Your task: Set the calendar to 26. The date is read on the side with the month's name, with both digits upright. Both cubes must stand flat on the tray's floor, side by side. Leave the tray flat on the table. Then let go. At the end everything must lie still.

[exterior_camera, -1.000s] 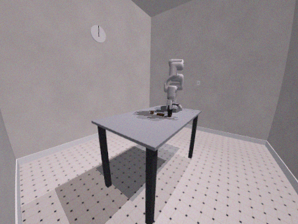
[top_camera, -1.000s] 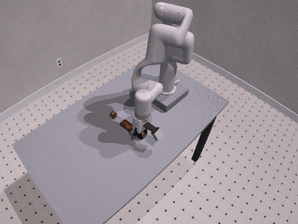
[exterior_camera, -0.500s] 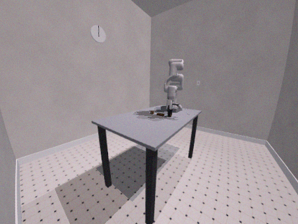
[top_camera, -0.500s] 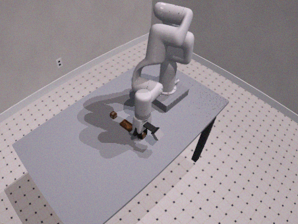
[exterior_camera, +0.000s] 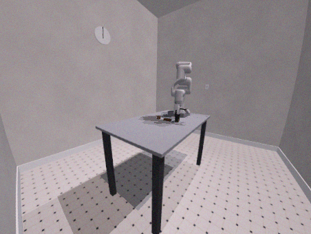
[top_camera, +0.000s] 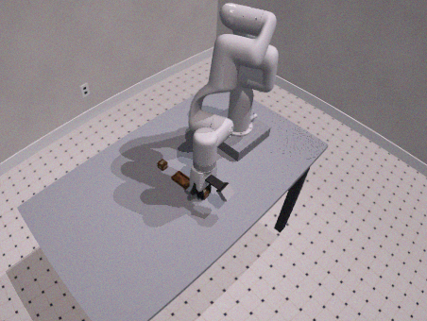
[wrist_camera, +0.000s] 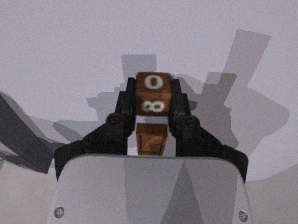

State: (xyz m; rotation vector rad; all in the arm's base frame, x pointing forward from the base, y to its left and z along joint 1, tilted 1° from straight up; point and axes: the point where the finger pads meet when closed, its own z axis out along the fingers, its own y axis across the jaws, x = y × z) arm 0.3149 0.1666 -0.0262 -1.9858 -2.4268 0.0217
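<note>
My gripper [top_camera: 202, 193] [exterior_camera: 177, 120] [wrist_camera: 153, 90] is shut on a brown wooden date cube [wrist_camera: 153, 99] [top_camera: 205, 193]. In the wrist view the cube shows a 0 on the far face and an 8 on the face below it. It stands on the grey table [top_camera: 118, 245]. The brown calendar tray [top_camera: 179, 178] [exterior_camera: 167, 119] lies on the table just right of the gripper. A second brown cube [top_camera: 162, 164] [exterior_camera: 158, 117] stands on the table farther right, apart from the tray.
The arm's base stands on a grey plate [top_camera: 246, 142] at the back of the table. The table's right edge [top_camera: 264, 208] is well away from the gripper.
</note>
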